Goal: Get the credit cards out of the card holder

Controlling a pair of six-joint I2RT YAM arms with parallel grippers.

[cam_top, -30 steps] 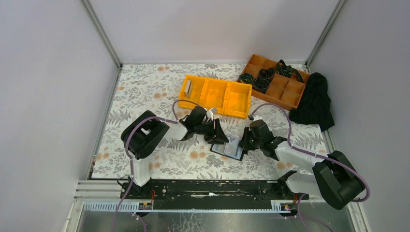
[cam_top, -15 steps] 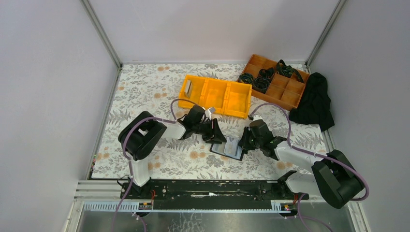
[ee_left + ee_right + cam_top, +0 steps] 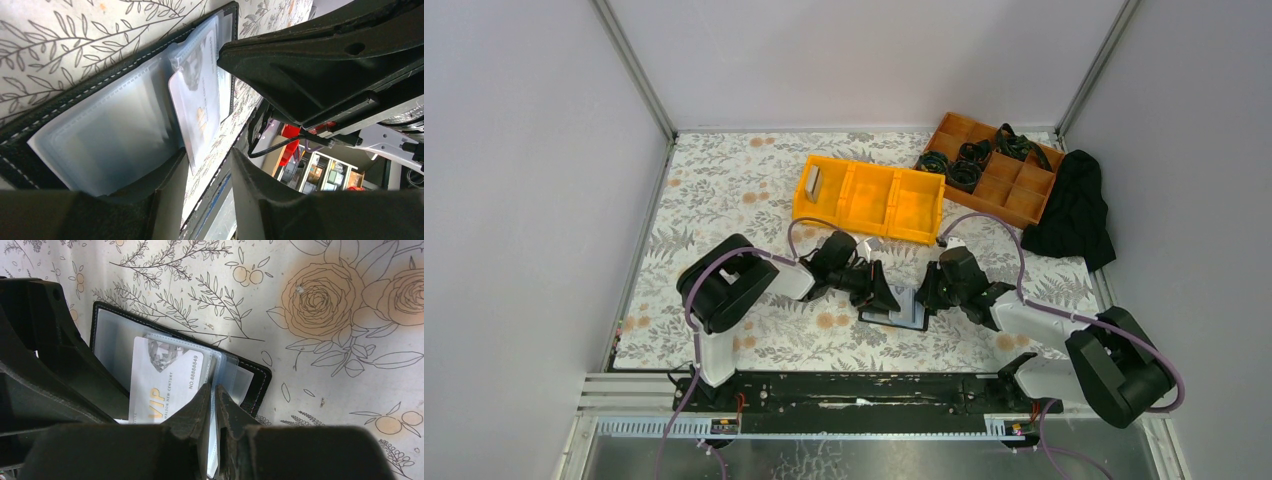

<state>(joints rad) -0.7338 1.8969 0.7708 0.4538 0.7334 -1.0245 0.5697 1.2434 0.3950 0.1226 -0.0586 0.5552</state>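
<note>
Pale grey walls enclose a table spread with a flower-patterned cloth (image 3: 724,190); at its far side a yellow plastic three-compartment bin (image 3: 894,203) is seen, with a pale grey card (image 3: 812,180) leaning in its leftmost compartment; to the right are a brown wooden divided tray (image 3: 1014,190) holding black rings and a crumpled black cloth (image 3: 1074,210). Between the two arms, near the front, the small black wallet-like card holder (image 3: 899,308) with clear plastic sleeves is laid open on the patterned cloth. A pale silver credit card (image 3: 160,375) with gold lettering is seen partly drawn out of one sleeve. The left gripper (image 3: 884,297) is held low at the holder's left side; its fingers (image 3: 165,200) are parted, and the card's end is reached in the gap between them without being clamped. The right gripper (image 3: 214,390) is set at the holder's right side, and its fingers are pinched almost together on the edge of a clear sleeve.
</note>
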